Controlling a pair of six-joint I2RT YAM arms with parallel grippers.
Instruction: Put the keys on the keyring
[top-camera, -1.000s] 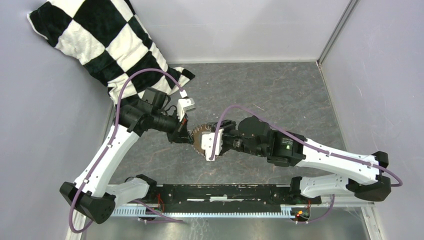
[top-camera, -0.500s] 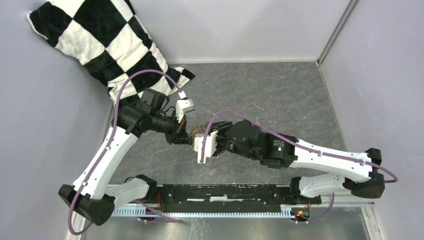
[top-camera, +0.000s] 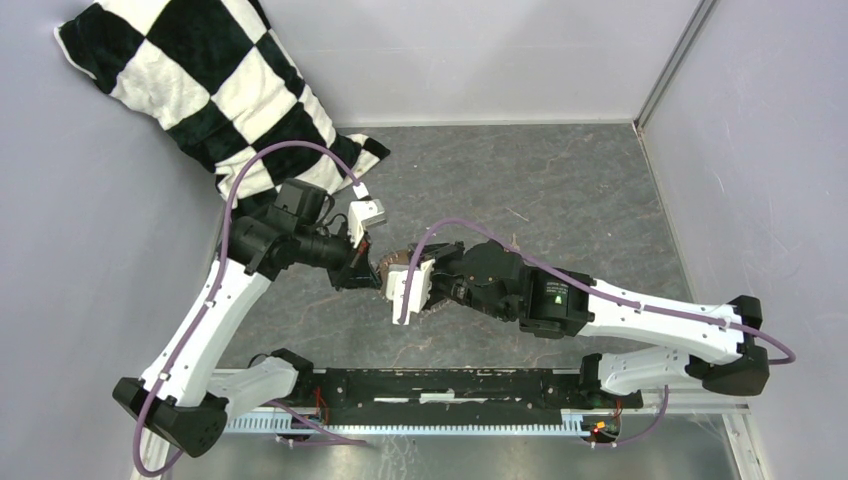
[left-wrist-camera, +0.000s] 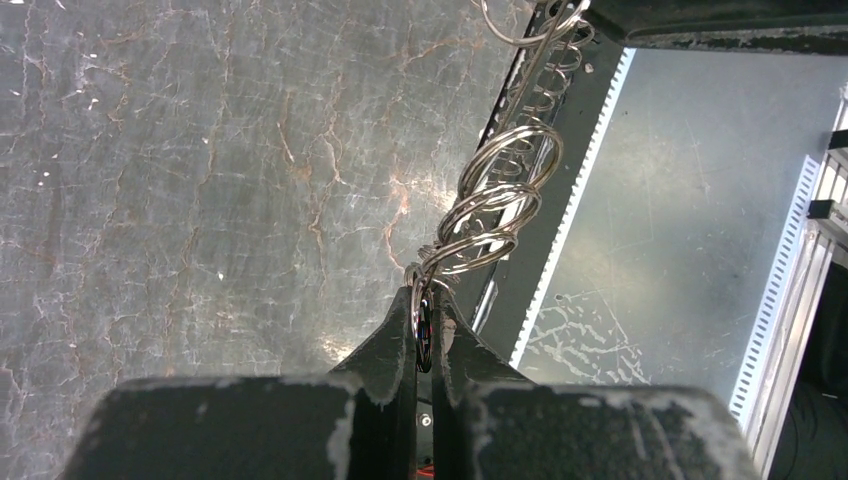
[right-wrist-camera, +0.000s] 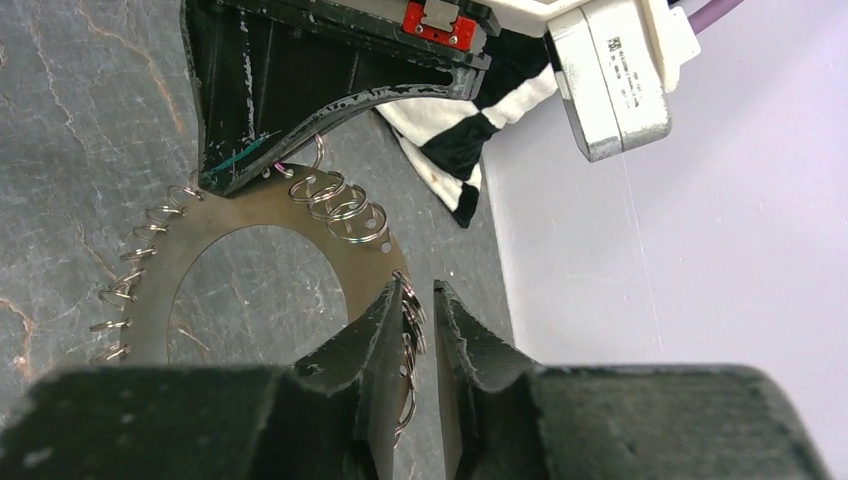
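Note:
The keyring is a flat metal disc with a hollow centre, fringed with small split rings. It is held off the table between both arms. My left gripper is shut on one of the small split rings on the disc's rim. In the right wrist view the left fingers touch the rim's far side. My right gripper is narrowly open and straddles the fringed rim. The rings lie against its left finger, and a gap shows beside them.
A black-and-white checked pillow lies at the back left and reaches behind the left arm. Grey walls close in the dark stone-patterned table on three sides. A black rail runs along the near edge.
My right gripper has turned and shifted slightly at the keyring's rim, mostly in the first half second. The left gripper has stayed nearly still.

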